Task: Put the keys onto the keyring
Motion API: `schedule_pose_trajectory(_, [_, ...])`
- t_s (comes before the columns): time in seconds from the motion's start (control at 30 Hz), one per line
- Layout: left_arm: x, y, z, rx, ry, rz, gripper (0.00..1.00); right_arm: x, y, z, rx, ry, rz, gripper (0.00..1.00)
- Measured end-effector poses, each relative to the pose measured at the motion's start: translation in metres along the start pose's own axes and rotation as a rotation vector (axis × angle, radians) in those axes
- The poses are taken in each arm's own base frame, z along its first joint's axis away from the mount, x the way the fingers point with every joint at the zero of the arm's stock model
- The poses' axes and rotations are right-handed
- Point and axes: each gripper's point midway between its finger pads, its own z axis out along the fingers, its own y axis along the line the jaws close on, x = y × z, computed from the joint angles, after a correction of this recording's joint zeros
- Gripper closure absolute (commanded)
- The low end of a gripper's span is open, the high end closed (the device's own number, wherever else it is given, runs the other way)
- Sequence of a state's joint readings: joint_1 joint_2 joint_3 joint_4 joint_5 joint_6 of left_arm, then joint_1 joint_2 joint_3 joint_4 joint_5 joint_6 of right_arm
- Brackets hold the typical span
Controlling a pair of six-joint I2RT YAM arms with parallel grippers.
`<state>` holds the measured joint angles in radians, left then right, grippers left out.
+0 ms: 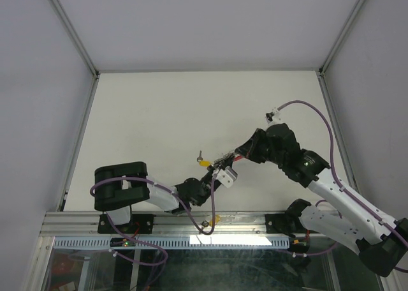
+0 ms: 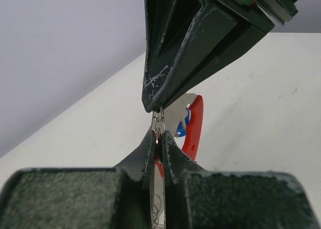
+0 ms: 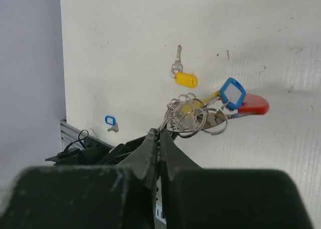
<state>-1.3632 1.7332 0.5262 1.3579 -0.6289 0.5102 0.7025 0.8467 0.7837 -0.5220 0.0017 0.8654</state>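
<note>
Left arm and right arm reach toward each other, both jaws clamped shut, tips almost meeting.

Your table reads cream-white. The keyring has a red band and silver rings, and you'll see a blue tag with a white centre among them. One loose key carries a yellow tag, a second key a blue one. Your left hand and right hand are black, scuffed white.
</note>
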Motion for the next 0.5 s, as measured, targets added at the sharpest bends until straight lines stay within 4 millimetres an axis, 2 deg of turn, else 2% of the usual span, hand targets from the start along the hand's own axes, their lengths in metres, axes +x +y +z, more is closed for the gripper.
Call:
schedule_pose_trajectory(0.27, [-0.0022,0.0011,-0.0022,0.0,-0.012,0.028,1.0,0.0024,0.0047,-0.0041,-0.018,0.05,-0.006,1.0])
schedule_pose_trajectory(0.5, [0.0018,0.0036,-0.0054,0.0,-0.007,0.047,0.88,0.0049,0.0066,-0.0061,-0.029,0.095,0.0,1.0])
